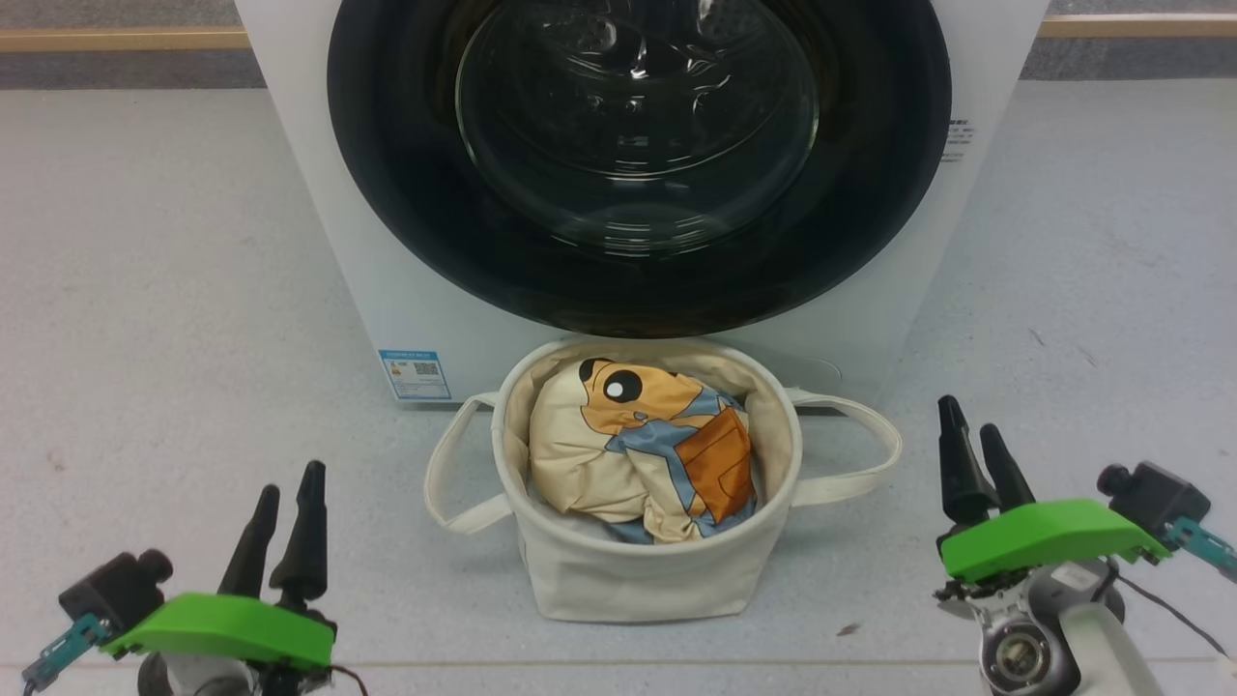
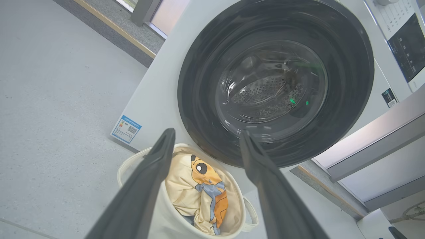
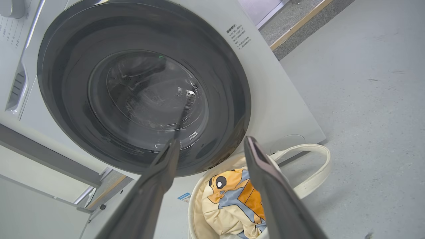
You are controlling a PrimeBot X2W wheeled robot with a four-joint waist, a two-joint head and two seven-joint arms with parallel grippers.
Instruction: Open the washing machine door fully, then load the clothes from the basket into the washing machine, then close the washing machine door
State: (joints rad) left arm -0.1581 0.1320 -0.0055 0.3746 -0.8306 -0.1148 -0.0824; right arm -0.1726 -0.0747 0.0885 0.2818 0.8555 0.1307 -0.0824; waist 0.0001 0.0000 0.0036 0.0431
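Your left claw [image 1: 291, 481] at seven o'clock and right claw [image 1: 969, 418] at four, both spread and empty, flank the basket [image 1: 628, 580] of clothes [image 1: 638, 445] at six; pull the shut washing machine door [image 1: 406, 193] at twelve fully wide by its rim.

We're looking into a laundry area: a white washing machine [image 1: 425, 329] is standing on plain grey floor [image 1: 145, 290], a canvas basket [image 1: 628, 580] of clothes [image 1: 638, 435] sitting on its near side.
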